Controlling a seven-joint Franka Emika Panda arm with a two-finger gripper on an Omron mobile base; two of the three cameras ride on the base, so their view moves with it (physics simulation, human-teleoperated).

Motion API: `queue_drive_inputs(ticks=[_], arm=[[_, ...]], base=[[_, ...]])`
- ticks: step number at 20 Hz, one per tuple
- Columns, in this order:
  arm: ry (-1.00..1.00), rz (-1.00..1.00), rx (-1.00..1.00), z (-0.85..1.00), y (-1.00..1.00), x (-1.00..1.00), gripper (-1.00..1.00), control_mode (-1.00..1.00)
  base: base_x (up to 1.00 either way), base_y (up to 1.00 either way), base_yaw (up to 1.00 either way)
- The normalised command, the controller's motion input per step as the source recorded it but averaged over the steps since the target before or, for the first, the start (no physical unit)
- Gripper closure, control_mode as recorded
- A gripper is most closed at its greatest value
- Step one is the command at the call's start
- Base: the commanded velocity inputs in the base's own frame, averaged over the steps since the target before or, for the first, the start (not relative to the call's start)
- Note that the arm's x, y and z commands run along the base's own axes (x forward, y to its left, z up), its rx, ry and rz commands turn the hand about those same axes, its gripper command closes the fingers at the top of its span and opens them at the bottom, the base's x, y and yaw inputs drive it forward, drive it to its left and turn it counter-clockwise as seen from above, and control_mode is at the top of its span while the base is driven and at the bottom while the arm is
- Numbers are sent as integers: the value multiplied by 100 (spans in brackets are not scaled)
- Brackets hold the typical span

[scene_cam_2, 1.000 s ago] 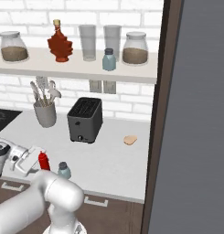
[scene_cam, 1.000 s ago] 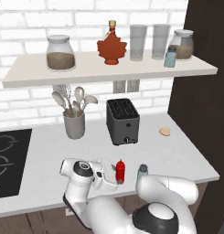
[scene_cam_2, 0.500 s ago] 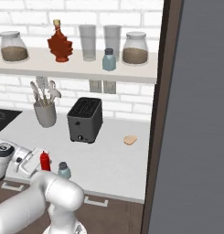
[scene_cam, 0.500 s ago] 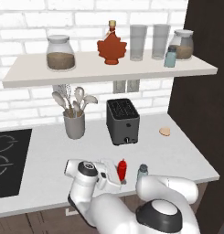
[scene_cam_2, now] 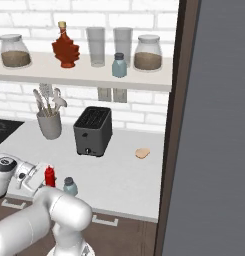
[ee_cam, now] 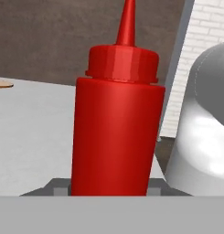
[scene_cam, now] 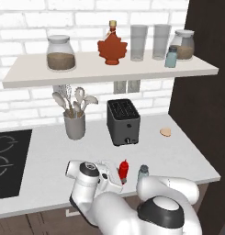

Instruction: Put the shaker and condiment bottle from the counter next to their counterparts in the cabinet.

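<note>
Two brown-filled jars [scene_cam: 61, 53] sit on the cabinet [scene_cam: 109, 69]; jaws flank the condiment bottle [ee_cam: 117, 123], grip seemingly unclear

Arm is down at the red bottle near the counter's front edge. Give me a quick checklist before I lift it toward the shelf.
1. Condiment bottle centred ahead of the gripper: ok, it stands dead centre in the hand view.
2. Bottle upright on the counter: no, it leans slightly to the right.
3. Jaws firmly shut on the bottle: cannot tell, the contact is hidden.
4. Shaker apart from the bottle: ok, it stands just beside, with a small gap.
5. Free spot on the cabinet beside the maple-leaf syrup bottle: ok, bare board shows on both sides.
6. Toaster out of the lift path: ok, it stands farther back.
</note>
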Motion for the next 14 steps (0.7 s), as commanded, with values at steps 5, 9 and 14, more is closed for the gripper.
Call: queue_drive_inputs(ticks=[5, 9, 14], arm=[[-5, 0, 0, 12, 1, -2, 100, -100], [-8, 0, 0, 35, 2, -18, 100, -100], [-9, 0, -1, 41, 1, -21, 100, -100]], base=[[0, 0, 0], [0, 0, 0], [0, 0, 0]])
